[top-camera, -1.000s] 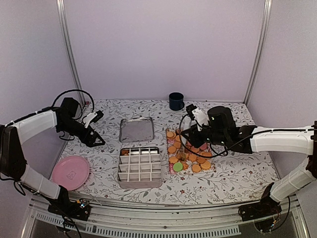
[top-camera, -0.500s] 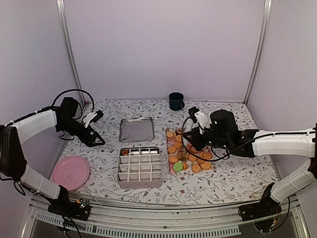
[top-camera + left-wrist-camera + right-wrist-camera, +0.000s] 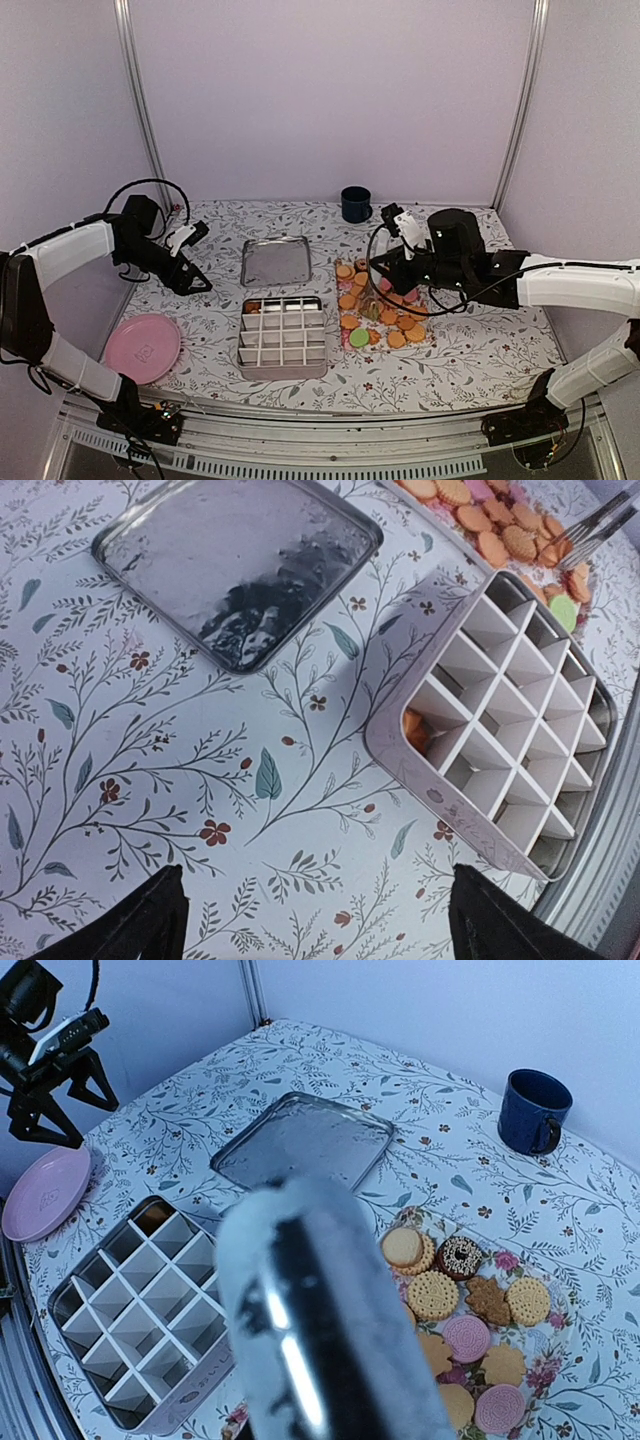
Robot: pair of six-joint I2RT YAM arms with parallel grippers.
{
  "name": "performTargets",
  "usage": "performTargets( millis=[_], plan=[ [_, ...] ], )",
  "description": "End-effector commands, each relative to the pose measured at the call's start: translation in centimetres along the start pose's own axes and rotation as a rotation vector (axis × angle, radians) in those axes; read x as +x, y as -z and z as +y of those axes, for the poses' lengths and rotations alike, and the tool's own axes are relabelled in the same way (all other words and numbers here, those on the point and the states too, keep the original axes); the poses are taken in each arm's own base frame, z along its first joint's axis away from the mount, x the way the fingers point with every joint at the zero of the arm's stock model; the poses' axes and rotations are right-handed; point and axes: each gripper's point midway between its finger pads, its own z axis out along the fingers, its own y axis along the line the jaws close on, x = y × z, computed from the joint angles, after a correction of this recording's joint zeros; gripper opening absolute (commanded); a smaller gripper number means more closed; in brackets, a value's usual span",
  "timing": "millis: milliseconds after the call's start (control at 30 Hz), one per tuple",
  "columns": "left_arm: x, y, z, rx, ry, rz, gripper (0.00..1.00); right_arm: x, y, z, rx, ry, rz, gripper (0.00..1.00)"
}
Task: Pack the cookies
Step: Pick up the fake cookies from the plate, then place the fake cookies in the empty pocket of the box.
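observed left gripper (image 3: 320,920) over floral table (image 3: 200,780), jaws wide apart, near divided box (image 3: 400,750). observed right gripper (image 3: 385,268) above cookies (image 3: 385,315); could not tell jaw state behind blurred metal tool (image 3: 310,1330).

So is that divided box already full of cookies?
No, only one corner cell of the box holds cookies; the other cells show bare.

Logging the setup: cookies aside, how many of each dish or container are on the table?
Dark blue mug: 1
Round pink plate: 1
Shallow silver metal tray: 1
Gridded metal tin: 1
Floral cookie tray: 1
Total: 5
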Motion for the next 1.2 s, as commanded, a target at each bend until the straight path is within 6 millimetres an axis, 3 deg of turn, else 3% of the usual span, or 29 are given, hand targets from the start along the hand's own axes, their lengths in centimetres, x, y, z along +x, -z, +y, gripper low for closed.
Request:
performTargets(
  millis=[0,167,300,600,833,1167],
  plan=[
    [-0.4,0.7,0.0,-0.006,-0.013,-0.018,0.91,-4.3,1.6,0.4,-0.001,0.013,-0.112,0.00],
    [-0.2,0.6,-0.2,-0.003,-0.015,-0.014,0.91,-5.8,1.3,1.0,-0.032,0.017,-0.146,0.00],
    [0.1,0.5,-0.1,0.000,-0.007,-0.009,0.91,-7.6,0.1,2.7,-0.088,0.029,-0.169,0.00],
    [0.6,0.2,-0.4,0.009,0.000,-0.005,0.91,-10.8,-5.3,9.8,-0.252,0.106,-0.172,0.00],
    [1.0,-0.1,-0.4,0.012,0.001,-0.006,0.91,-10.1,-9.1,14.1,-0.335,0.151,-0.126,0.00],
    [0.9,0.1,-0.8,0.024,-0.001,-0.024,0.90,-8.6,-11.5,14.9,-0.352,0.149,-0.087,0.03]
  ],
)
